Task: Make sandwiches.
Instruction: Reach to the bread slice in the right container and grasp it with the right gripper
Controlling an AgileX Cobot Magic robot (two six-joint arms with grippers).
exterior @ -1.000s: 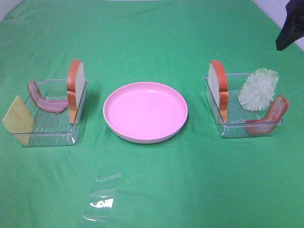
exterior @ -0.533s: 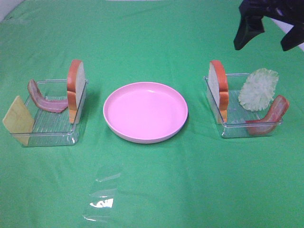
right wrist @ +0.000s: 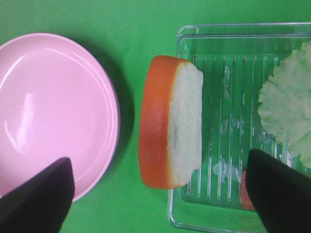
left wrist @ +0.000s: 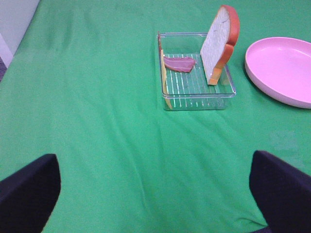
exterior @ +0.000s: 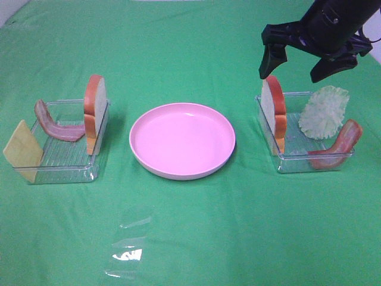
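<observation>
1. Green cloth point(exterior: 190, 36) covers the table; the left gripper point(left wrist: 155, 199) hangs over bare cloth, well short of the left tray point(exterior: 59, 173); its jaws are spread wide and grip nothing.
2. Clear plastic, the left tray holds three pieces: a cheese square point(exterior: 22, 144) leaning at its left end; the left bacon strip point(exterior: 56, 126) curled along the far wall; the left bread slice point(exterior: 95, 113) upright on edge at its right end.
3. A pink plate point(exterior: 181, 140) sits between the trays; a clear film scrap point(exterior: 128, 244) lies on the cloth nearer the camera.
4. The right tray point(exterior: 297, 164) also holds three: the right bread slice point(exterior: 275, 112) upright at its left end; a lettuce leaf point(exterior: 324, 111) leaning at the far right; the right bacon strip point(exterior: 338, 146) propped at the right end.
5. The right gripper point(exterior: 292, 72) hovers above the right bread slice; its jaws are spread wide, touching nothing.
6. Count: two trays; two bread slices; two bacon strips; one cheese square; one lettuce leaf; one plate; every sandwich piece sits in a tray.
</observation>
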